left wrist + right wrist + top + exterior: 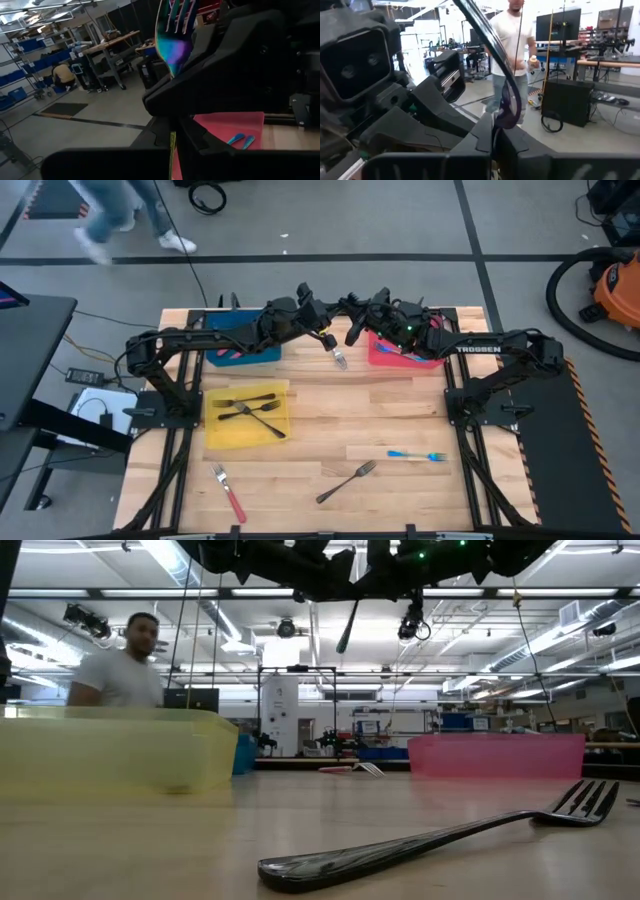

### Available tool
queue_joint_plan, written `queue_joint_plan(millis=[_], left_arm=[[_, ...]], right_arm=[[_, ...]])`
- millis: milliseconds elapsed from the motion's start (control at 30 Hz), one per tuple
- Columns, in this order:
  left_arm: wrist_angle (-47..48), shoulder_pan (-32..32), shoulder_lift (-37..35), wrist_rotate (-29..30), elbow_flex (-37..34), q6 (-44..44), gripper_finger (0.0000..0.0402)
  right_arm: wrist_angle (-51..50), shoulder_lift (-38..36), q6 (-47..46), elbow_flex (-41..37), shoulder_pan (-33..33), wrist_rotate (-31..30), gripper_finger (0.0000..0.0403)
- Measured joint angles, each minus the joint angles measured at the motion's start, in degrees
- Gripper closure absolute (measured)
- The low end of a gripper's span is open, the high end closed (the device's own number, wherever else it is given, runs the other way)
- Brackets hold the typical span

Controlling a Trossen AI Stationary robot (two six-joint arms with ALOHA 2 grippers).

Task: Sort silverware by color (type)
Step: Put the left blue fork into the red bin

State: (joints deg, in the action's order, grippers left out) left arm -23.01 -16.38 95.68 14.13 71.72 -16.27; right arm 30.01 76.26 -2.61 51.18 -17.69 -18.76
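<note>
Both arms meet above the far middle of the table. A dark, rainbow-sheened fork point(338, 354) hangs between my left gripper point(322, 332) and my right gripper point(356, 330), and both are shut on it. Its head point(175, 35) stands beyond my left fingers in the left wrist view. In the low view its dark shaft point(346, 630) slants down from the grippers, clear of the table. On the near half of the table lie a red-handled fork point(229, 493), a dark fork point(347, 481) and a blue fork point(417, 455). My left gripper pinches the fork's handle point(172, 142) between its two fingers, which point level from the table's left. The head stands well beyond the fingers, and the right gripper hides the stretch between. The fork is lifted clear of the table. My right gripper pinches a broader part of the fork point(506, 111) between its two fingers, coming level from the table's right. The slim shaft point(480, 30) runs on away from the fingers. I cannot tell which end of the fork this is.
The yellow tray point(215, 430) at the left holds dark forks. The blue tray point(245, 352) and the red tray point(385, 358), with blue forks in it, stand at the far edge under the arms. A person point(120, 215) walks beyond the table.
</note>
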Motion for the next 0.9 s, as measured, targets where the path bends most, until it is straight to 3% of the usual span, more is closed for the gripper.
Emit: queue_joint_plan(millis=[400,633,900], left_arm=[[2.3,-1.1,0.0,0.3,0.0,-4.1,0.0334],[2.9,-1.9,-0.1,0.2,0.0,-4.5,0.0287],[11.0,-2.8,-3.2,0.3,0.0,-7.0,0.0279]], right_arm=[[-2.2,-1.8,6.7,-0.1,-1.8,-0.7,0.0395],[-11.4,-6.6,8.9,-0.1,-4.4,-0.1,0.0395],[-23.2,-10.7,10.6,-0.1,-8.1,-0.2,0.0396]])
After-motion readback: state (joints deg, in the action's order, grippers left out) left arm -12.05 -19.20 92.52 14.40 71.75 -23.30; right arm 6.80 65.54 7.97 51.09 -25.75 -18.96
